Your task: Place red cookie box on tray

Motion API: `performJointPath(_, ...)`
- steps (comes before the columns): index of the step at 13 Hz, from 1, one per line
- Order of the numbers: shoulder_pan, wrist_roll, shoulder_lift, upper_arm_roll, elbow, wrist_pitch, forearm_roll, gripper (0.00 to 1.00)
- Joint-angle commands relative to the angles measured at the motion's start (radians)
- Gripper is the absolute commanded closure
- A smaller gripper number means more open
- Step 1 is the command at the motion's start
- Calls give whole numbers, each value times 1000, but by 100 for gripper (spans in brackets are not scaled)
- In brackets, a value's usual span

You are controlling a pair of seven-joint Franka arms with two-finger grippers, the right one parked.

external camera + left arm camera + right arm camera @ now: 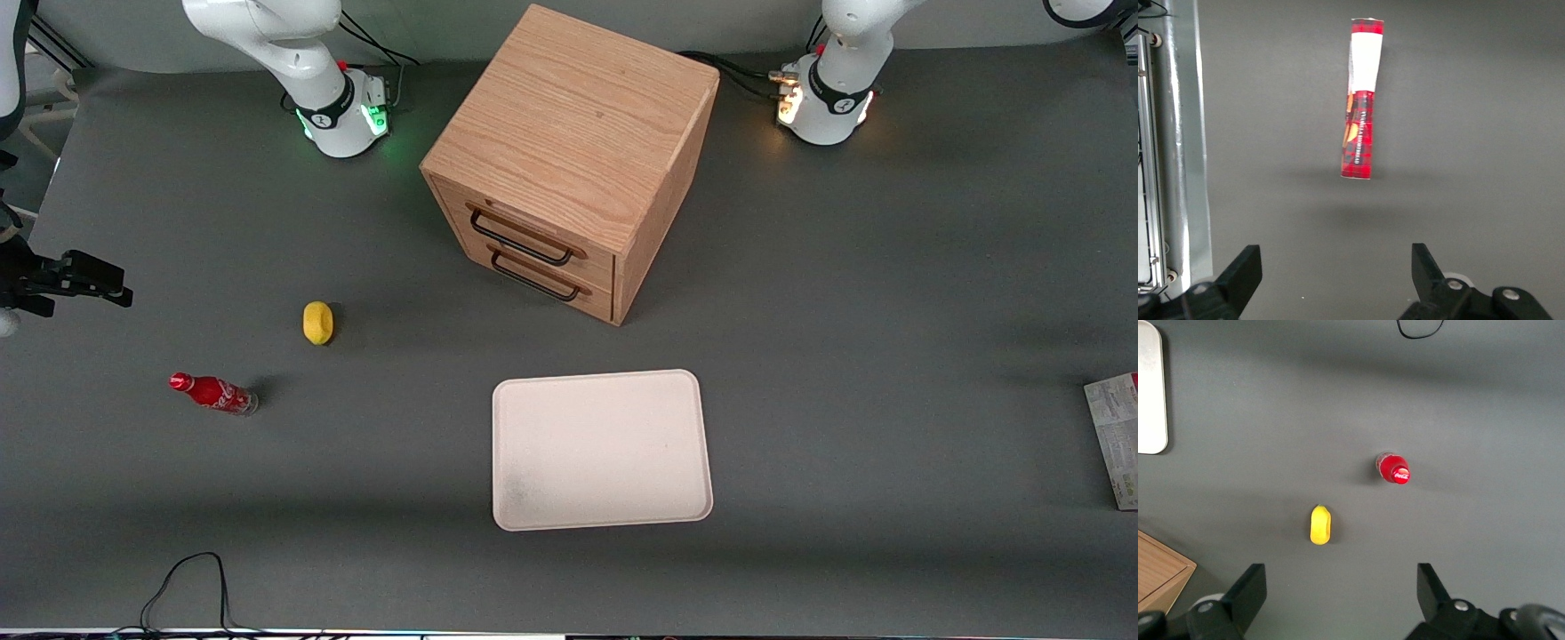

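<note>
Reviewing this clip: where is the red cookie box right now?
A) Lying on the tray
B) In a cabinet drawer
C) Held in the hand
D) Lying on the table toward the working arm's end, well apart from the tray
D. The red cookie box lies on the table, the tray is bare, and the open hand hovers above the table short of the box, holding nothing.

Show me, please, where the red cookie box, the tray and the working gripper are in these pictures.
red cookie box (pixel 1359 127), left wrist view, on its red plaid face.
tray (pixel 601 449), front view, on its bare floor.
gripper (pixel 1336 277), left wrist view, midway between its open fingers, above the table short of the box.
</note>
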Motion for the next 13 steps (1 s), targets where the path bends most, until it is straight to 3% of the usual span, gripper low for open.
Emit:
performJointPath(1, -11, 44, 58, -11, 19, 65, 1, 0)
performJointPath(7, -46, 124, 145, -17, -127, 295, 4, 0)
performJointPath(13, -46, 141, 263, -17, -130, 461, -10, 0)
